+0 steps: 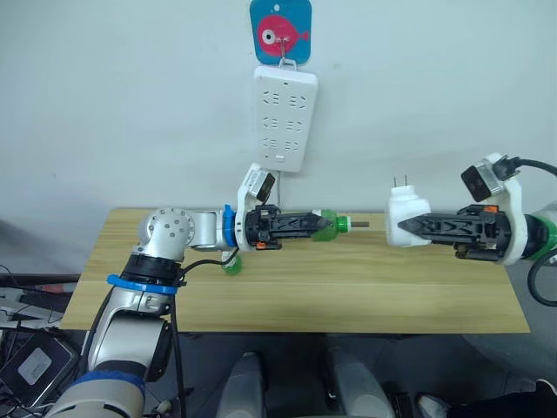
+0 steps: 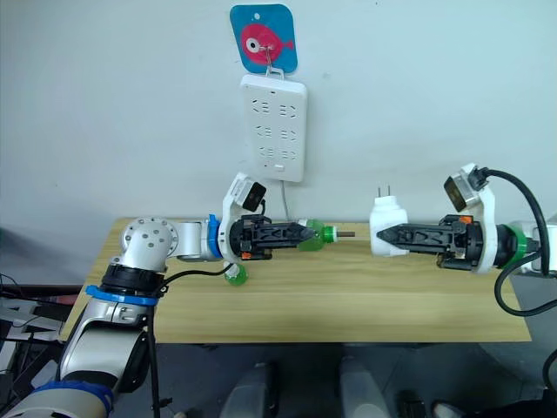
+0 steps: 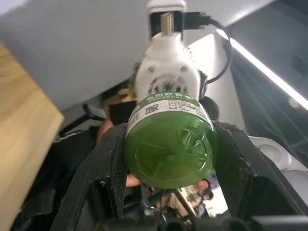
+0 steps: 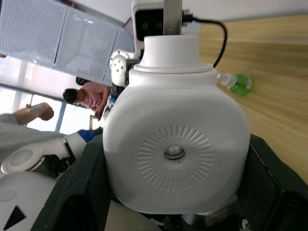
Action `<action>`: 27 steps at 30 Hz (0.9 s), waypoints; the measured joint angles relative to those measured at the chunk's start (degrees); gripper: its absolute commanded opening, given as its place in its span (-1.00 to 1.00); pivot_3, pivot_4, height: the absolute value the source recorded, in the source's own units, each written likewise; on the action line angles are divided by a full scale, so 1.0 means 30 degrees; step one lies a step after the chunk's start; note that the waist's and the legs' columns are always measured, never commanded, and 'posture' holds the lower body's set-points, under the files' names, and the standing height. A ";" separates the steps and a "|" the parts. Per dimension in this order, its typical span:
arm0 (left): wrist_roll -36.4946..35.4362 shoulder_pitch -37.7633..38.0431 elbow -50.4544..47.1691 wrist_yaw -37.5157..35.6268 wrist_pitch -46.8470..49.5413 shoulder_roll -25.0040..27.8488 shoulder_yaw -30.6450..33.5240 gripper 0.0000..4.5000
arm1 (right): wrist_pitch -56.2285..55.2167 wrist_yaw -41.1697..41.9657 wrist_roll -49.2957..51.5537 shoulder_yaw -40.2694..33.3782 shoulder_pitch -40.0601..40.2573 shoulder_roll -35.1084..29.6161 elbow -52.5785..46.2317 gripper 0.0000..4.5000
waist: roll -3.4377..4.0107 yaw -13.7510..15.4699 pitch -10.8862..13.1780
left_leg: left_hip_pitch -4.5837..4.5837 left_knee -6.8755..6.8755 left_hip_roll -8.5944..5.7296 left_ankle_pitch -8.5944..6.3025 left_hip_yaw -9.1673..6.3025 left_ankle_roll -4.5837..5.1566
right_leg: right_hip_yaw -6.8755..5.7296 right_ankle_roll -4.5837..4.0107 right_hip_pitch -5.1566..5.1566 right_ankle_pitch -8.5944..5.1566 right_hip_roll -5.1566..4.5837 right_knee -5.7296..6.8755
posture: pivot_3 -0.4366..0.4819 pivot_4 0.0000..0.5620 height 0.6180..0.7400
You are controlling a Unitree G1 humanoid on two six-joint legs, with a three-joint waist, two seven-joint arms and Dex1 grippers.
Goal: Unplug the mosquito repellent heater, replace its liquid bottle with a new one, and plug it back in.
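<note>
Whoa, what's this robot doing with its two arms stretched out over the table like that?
It is swapping the liquid bottle of a plug-in mosquito repellent. The right end effector grips the small white rounded plastic heater, unplugged, its two metal prongs pointing up. The left end effector grips a green plastic bottle, wick end pointing at the heater, a gap between them. Both are held above the light wooden table. Another green bottle stands on the table. The long white power strip hangs on the wall.

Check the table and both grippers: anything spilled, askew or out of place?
One thing: a second green bottle stands upright on the table, below the left gripper. No spill visible. Held bottle and heater face each other, apart.
</note>
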 measured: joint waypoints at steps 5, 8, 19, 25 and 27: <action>0.0697 0.1072 -0.1009 -0.0501 0.0163 0.0744 0.0467 0.00 | -0.1240 -0.3252 -0.4680 0.0341 0.1556 -0.0683 -0.0385 0.33 | 0.0000 0.0064 -0.0001 | 0.0000 0.0004 0.0000 -0.0001 -0.0003 0.0000 | 0.0000 0.0001 -0.0001 0.0000 -0.0005 -0.0006 | -0.21 -0.17 1.00; 0.0702 0.1480 -0.1638 -0.0403 0.0215 0.0381 0.0784 0.00 | -0.2217 -0.4265 -1.0990 0.2475 0.2617 -0.0465 0.0068 0.33 | 0.0002 0.0207 -0.0001 | -0.0006 0.0002 -0.0020 0.0001 0.0014 -0.0002 | 0.0017 0.0003 -0.0020 0.0000 -0.0020 -0.0004 | -0.17 -0.16 1.00; 0.1153 0.2122 -0.2779 0.0198 0.0203 -0.0452 0.1273 0.00 | -0.4934 -0.0377 -2.2902 0.5767 0.1169 0.1897 0.5969 0.33 | 0.0004 0.0450 0.0003 | -0.0002 -0.0008 -0.0020 0.0000 0.0043 -0.0004 | 0.0038 0.0003 -0.0028 0.0003 -0.0028 -0.0002 | -0.11 -0.11 1.00; 0.1302 0.2302 -0.3048 0.0395 0.0217 -0.0577 0.1486 0.00 | -0.5064 0.1856 -2.5636 0.5884 0.0113 0.3042 0.8291 0.33 | 0.0002 0.0481 0.0005 | -0.0001 -0.0009 -0.0019 0.0000 0.0040 -0.0003 | 0.0034 0.0002 -0.0027 0.0004 -0.0033 0.0002 | -0.10 -0.10 1.00; 0.1343 0.2409 -0.3153 0.0384 0.0220 -0.0583 0.1485 0.00 | -0.5046 0.2417 -2.6262 0.5872 -0.0190 0.3441 0.8772 0.33 | 0.0003 0.0488 0.0006 | -0.0001 -0.0009 -0.0020 0.0000 0.0039 -0.0004 | 0.0033 0.0002 -0.0025 0.0004 -0.0033 0.0004 | -0.10 -0.09 1.00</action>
